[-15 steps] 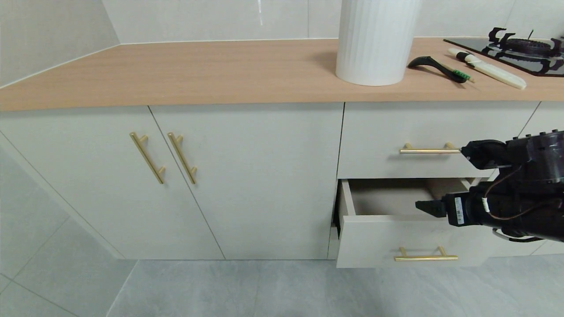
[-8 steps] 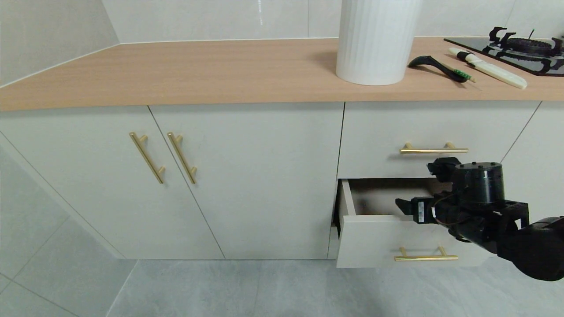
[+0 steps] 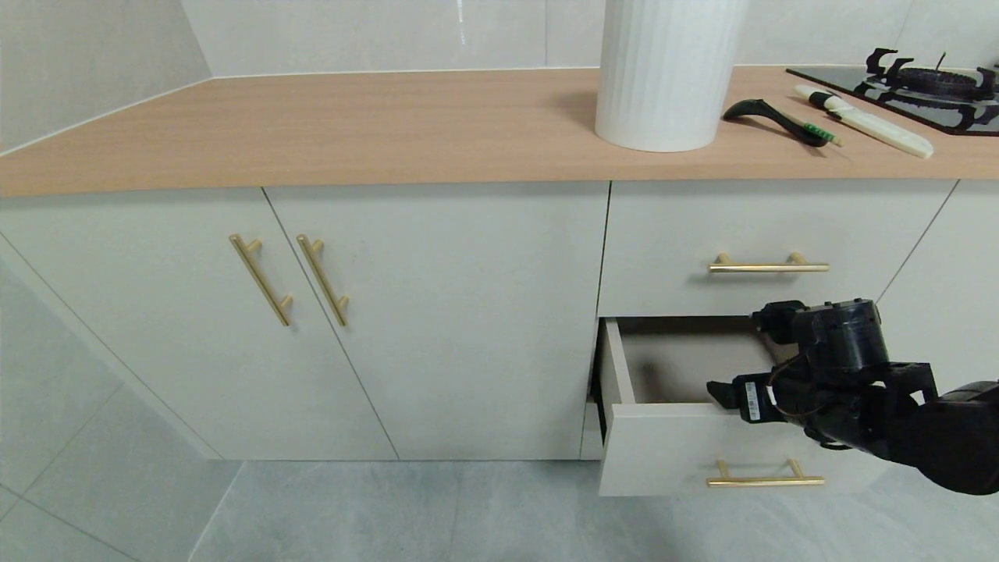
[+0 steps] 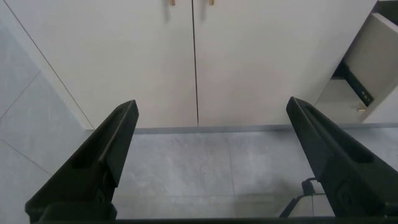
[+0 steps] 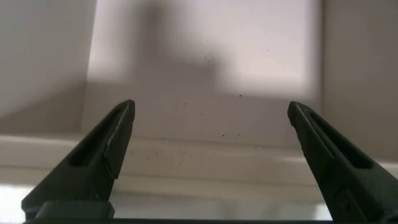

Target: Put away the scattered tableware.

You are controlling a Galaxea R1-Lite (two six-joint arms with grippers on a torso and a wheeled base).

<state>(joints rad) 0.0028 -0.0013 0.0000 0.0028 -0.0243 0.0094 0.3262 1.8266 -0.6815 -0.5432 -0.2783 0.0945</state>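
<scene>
On the wooden counter at the back right lie a black ladle (image 3: pixel 769 115), a small green-handled utensil (image 3: pixel 815 131) and a white knife (image 3: pixel 866 125). Below them the lower drawer (image 3: pixel 671 453) stands pulled out, and its inside (image 5: pixel 205 87) looks bare. My right gripper (image 3: pixel 737 355) is open, one finger hooked over the drawer front's top edge and the other above the cavity; its own view (image 5: pixel 211 162) looks into the drawer. My left gripper (image 4: pixel 211 155) is open and holds nothing, low over the floor and facing the cabinet doors.
A tall white ribbed container (image 3: pixel 663 70) stands on the counter next to the ladle. A gas hob (image 3: pixel 929 86) sits at the far right. The upper drawer (image 3: pixel 769 267) is closed, as are the two cabinet doors (image 3: pixel 312 312). Grey tiled floor lies in front.
My right arm has dropped and turned its gripper onto the drawer's front edge. Over the last half second the lower drawer slid farther out towards me.
</scene>
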